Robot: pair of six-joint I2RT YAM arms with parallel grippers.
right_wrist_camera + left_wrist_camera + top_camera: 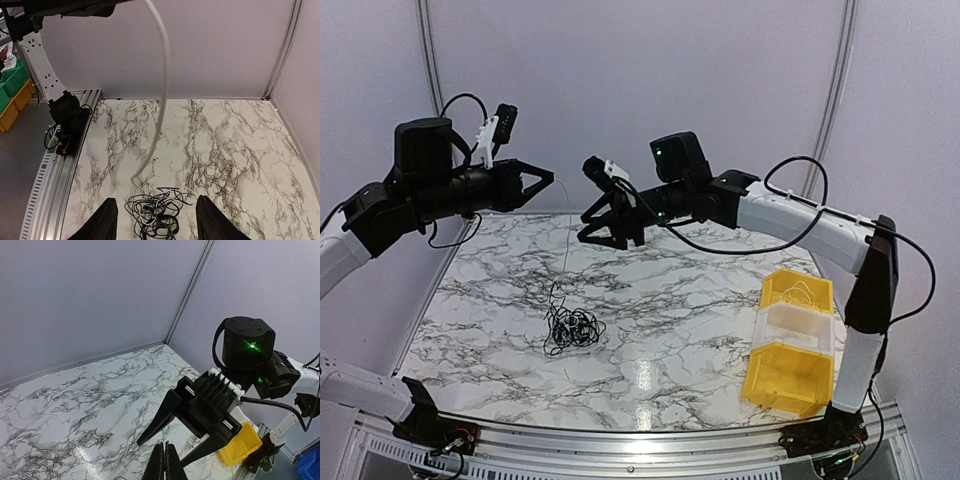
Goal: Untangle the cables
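The cables lie as a small dark wiry bundle on the marble table, left of centre. In the right wrist view the bundle sits between my right fingertips, well below them. A thin white cable rises from the bundle up to my left gripper, which is raised high and shut on it. In the left wrist view the left gripper has its fingers pressed together. My right gripper is open and empty, high above the table just right of the white cable; it also shows in the left wrist view.
A yellow and clear stacked bin stands at the table's right front, also in the left wrist view. Green and yellow bins stand off the table beyond the left arm's base. A metal rail runs along the near edge.
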